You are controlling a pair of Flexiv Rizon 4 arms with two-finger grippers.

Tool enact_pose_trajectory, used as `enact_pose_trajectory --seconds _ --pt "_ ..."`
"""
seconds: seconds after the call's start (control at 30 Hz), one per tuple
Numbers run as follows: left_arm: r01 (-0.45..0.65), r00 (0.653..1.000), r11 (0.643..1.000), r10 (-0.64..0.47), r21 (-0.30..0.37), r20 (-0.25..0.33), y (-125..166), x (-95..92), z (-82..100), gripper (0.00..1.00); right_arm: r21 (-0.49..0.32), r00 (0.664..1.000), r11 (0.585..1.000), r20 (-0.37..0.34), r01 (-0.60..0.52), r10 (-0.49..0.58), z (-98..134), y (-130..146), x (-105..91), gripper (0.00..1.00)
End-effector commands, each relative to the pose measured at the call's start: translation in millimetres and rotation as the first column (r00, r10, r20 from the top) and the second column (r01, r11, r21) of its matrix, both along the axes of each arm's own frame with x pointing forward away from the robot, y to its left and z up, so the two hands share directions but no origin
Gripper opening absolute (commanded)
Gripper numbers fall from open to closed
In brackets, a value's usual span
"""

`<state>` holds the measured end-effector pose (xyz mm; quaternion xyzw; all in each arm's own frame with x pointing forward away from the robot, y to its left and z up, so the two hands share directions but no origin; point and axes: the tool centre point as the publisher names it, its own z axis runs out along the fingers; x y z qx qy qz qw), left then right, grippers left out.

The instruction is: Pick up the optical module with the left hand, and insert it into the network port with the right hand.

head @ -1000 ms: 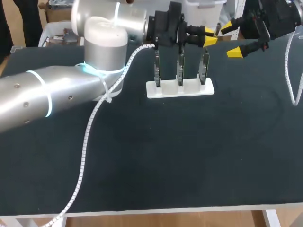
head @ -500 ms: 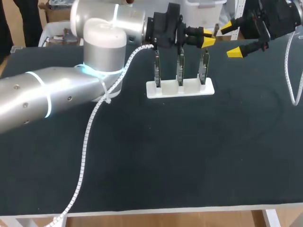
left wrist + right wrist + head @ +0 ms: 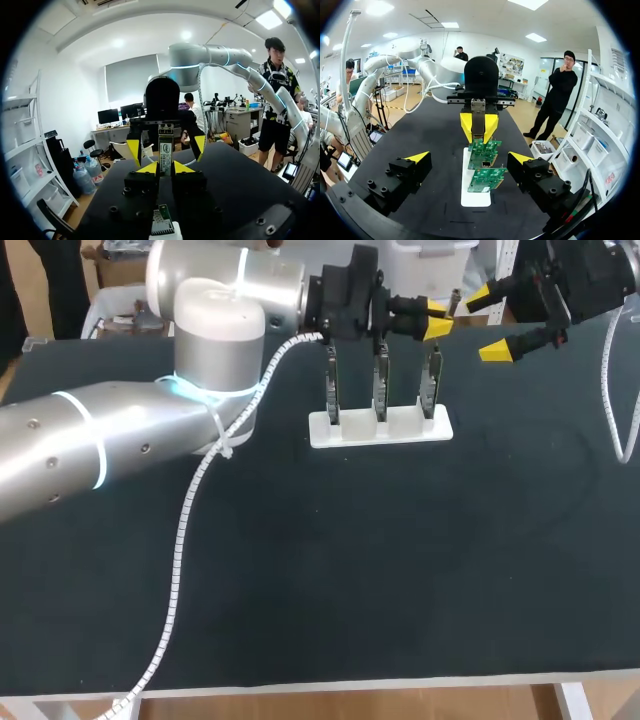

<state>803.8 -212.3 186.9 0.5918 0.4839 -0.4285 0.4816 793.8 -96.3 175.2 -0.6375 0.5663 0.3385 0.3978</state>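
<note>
The silver left arm [image 3: 120,440] reaches over the white plastic stand [image 3: 380,427], which holds three upright green circuit boards [image 3: 482,150]. Past the stand's right end, the right gripper [image 3: 488,322] gapes empty. It faces the left gripper [image 3: 437,320], clamped on the slim metal optical module [image 3: 165,150], whose long axis points roughly upward.

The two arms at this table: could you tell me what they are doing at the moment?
The left gripper is shut on the optical module and holds it in the air over three circuit boards, which stand upright in a white holder. The right gripper is open and faces the module from close by without touching it. The module has not yet been passed over or plugged into any board.
</note>
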Motion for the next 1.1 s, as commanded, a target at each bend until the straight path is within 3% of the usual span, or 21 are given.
enact_pose_trajectory --seconds 0.03,0.3,0.77,1.1 --pt "0.0 1.0 1.0 0.0 0.001 0.001 0.2 -0.2 0.4 0.0 -0.001 1.0 1.0 0.002 0.003 -0.003 0.4 0.1 -1.6 1.0" --pt "0.0 1.0 1.0 0.0 0.001 0.001 0.2 -0.2 0.4 0.0 -0.001 1.0 1.0 0.002 0.003 -0.003 0.4 0.1 -1.6 1.0" --pt "0.0 1.0 1.0 0.0 0.001 0.001 0.2 -0.2 0.4 0.0 0.06 0.993 0.996 0.098 -0.072 0.066 29.7 23.0 18.2 1.0" --pt "0.0 1.0 1.0 0.0 0.001 0.001 0.2 -0.2 0.4 0.0 0.093 0.989 0.99 0.115 -0.105 0.094 42.7 34.1 15.2 1.0"
